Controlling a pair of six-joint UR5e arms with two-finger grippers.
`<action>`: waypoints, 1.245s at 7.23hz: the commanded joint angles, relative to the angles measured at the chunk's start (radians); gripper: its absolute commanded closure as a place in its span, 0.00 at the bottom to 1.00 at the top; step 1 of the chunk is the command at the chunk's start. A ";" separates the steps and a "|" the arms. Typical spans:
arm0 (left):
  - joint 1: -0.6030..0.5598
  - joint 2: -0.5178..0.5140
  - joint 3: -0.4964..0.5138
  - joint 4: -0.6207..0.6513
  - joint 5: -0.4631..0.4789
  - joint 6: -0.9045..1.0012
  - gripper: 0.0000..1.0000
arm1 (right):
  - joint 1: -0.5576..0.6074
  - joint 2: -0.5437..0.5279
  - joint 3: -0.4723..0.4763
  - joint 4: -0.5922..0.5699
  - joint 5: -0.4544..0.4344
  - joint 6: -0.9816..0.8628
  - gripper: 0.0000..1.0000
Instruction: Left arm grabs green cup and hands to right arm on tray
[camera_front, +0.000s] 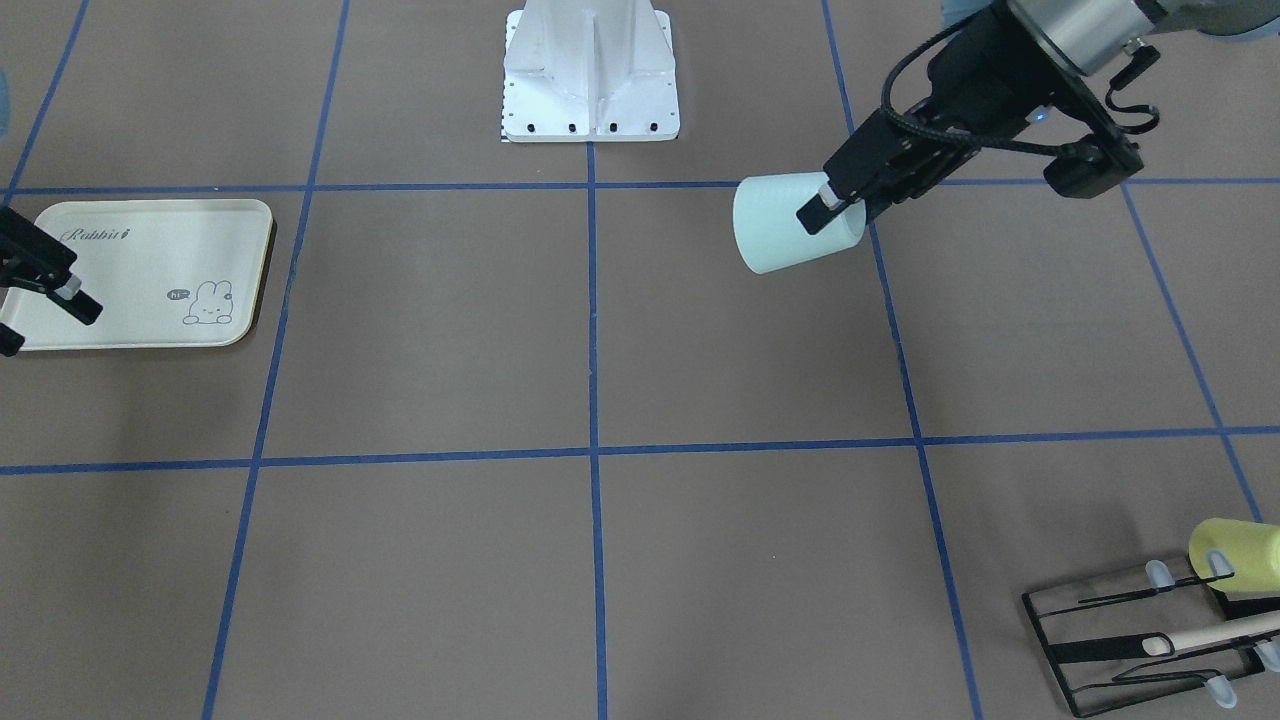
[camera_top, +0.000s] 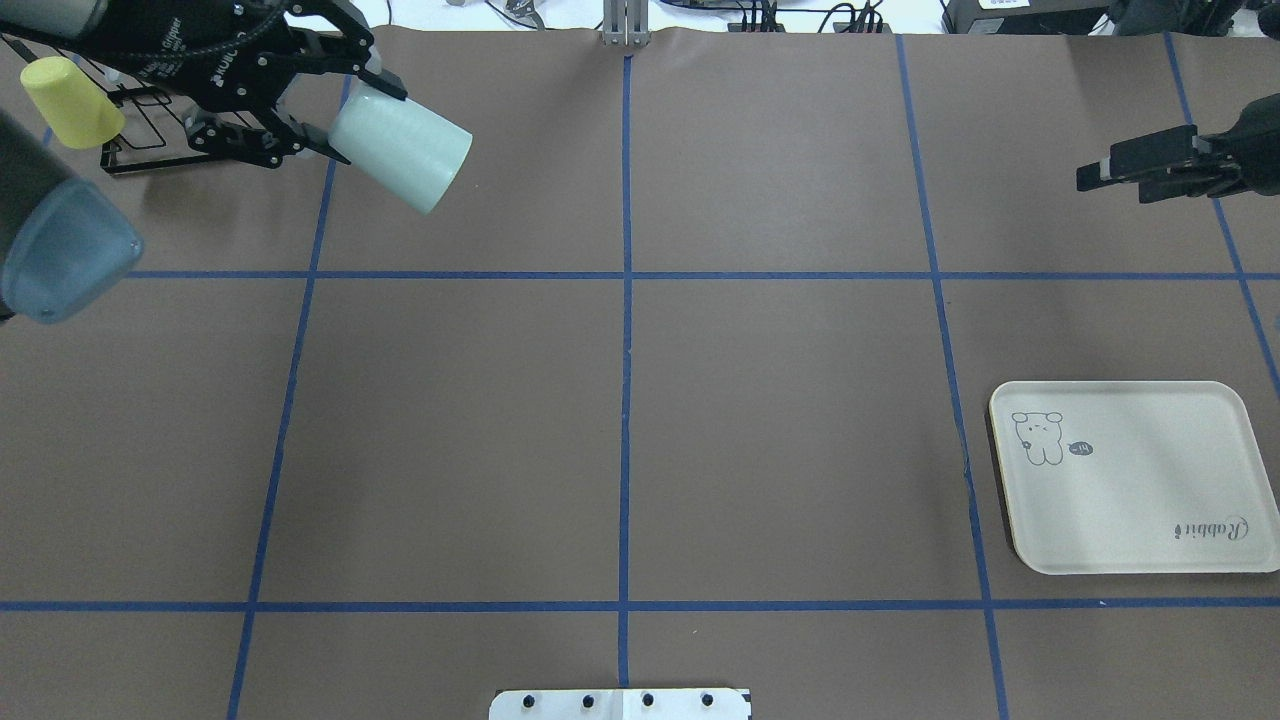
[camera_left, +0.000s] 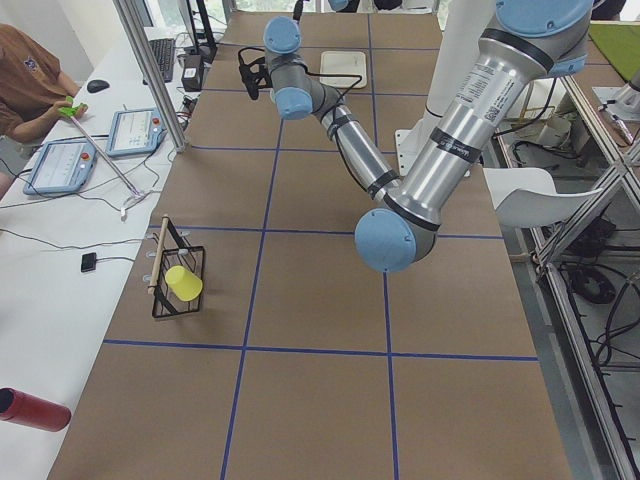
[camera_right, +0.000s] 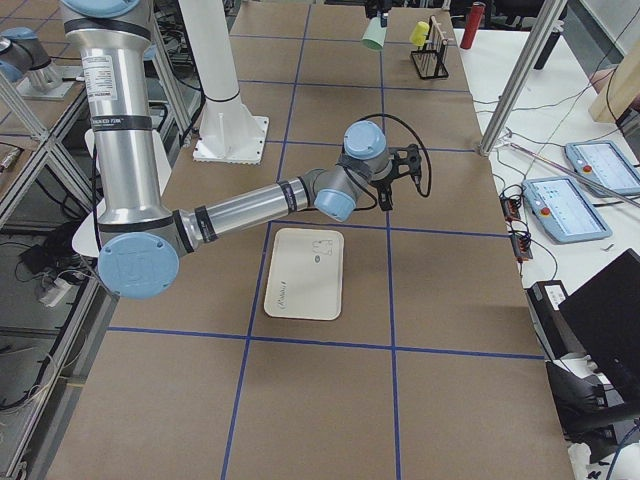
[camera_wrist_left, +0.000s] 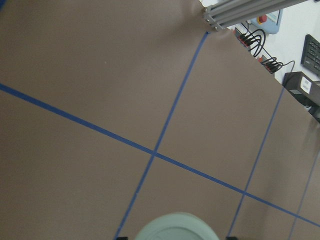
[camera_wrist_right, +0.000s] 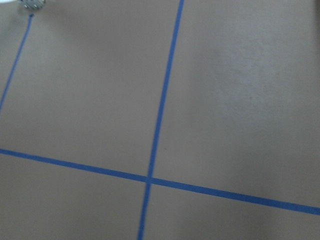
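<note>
My left gripper (camera_front: 830, 205) is shut on the pale mint-green cup (camera_front: 785, 228) and holds it tilted on its side above the table, mouth pointing away from the wrist. In the overhead view the left gripper (camera_top: 335, 115) and the cup (camera_top: 410, 155) are at the far left, next to the rack. The cup's base shows at the bottom of the left wrist view (camera_wrist_left: 175, 229). My right gripper (camera_front: 45, 322) is open and empty, raised by the cream Rabbit tray (camera_front: 150, 275). In the overhead view the right gripper (camera_top: 1095, 175) is well beyond the tray (camera_top: 1130, 520).
A black wire rack (camera_front: 1150, 640) holds a pale yellow cup (camera_front: 1235, 555) on the left arm's side; both also show in the overhead view, the rack (camera_top: 150, 150) and the yellow cup (camera_top: 70, 100). The white robot base (camera_front: 590, 80) stands mid-table. Blue tape lines grid the brown table.
</note>
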 joint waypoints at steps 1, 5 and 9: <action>0.008 -0.001 0.037 -0.160 0.004 -0.122 1.00 | -0.052 0.063 0.002 0.183 0.044 0.304 0.00; 0.092 -0.035 0.066 -0.533 0.201 -0.602 1.00 | -0.190 0.268 0.005 0.429 0.022 0.802 0.02; 0.226 -0.038 0.053 -0.723 0.340 -0.842 1.00 | -0.401 0.301 0.007 0.702 -0.288 1.052 0.06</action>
